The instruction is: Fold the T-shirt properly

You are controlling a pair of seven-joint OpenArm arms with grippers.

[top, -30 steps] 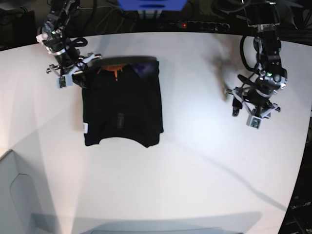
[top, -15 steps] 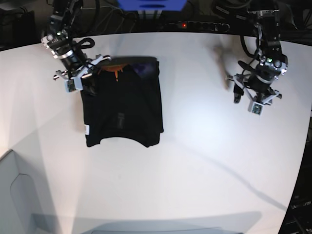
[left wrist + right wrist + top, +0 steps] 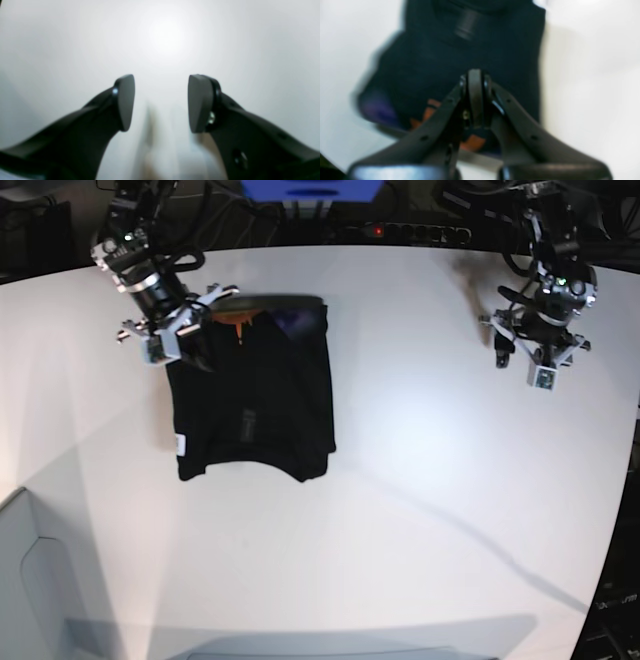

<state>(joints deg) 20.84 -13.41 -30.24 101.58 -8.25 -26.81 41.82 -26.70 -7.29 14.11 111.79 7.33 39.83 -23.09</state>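
Where the white table (image 3: 420,480) carries the work, one item lies on it: the T-shirt (image 3: 255,395), black, folded into a rough rectangle, set toward the far left of the base view. Its collar end faces the near edge, with an orange patch (image 3: 237,327) showing at the far end. A small white tag (image 3: 180,444) sits on its left edge near the lower corner.

Right gripper (image 3: 172,340): positioned at the shirt's upper left corner, beside the orange patch. In the right wrist view the right gripper's (image 3: 475,100) fingers are pressed together, pads meeting, with black cloth and the orange patch (image 3: 472,143) below and behind them; the picture is blurred, and whether any cloth is caught between the pads cannot be told.

Left gripper (image 3: 540,355): positioned over bare table at the far right of the base view, well apart from the shirt. In the left wrist view the left gripper's (image 3: 161,103) fingers stand spread, nothing between them, only white tabletop beneath.
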